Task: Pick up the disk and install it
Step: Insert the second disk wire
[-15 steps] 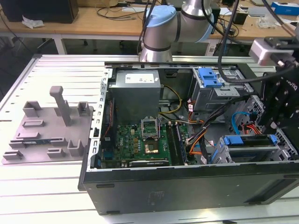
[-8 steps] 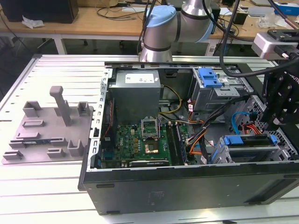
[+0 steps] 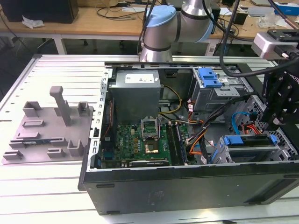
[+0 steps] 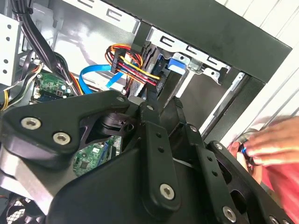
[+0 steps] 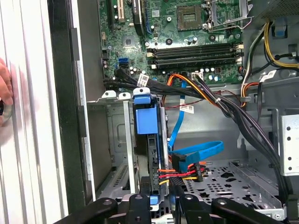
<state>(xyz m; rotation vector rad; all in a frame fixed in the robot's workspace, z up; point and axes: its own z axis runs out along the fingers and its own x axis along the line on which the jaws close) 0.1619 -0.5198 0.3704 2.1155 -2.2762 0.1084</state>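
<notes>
The disk (image 3: 245, 140) stands on edge in the drive cage (image 3: 285, 151) at the front corner of the open computer case, on the exterior view's right. Its blue plastic frame runs along its upper edge. In the first wrist view the disk (image 5: 152, 156) is a dark slab behind a blue frame end. My gripper (image 3: 276, 127) hangs over the cage's right end, and it is part open. In the second wrist view the gripper (image 4: 163, 105) hangs above the cage beside red, yellow and black cables (image 4: 135, 67).
A power supply (image 3: 135, 88), motherboard (image 3: 145, 140) and a second blue-clipped bay (image 3: 209, 77) sit inside the case. Loose cable bundles (image 5: 219, 100) cross beside the cage. A grey moulded tray (image 3: 46, 126) lies on the table at the left. A person's hand (image 4: 275, 140) rests outside the case wall.
</notes>
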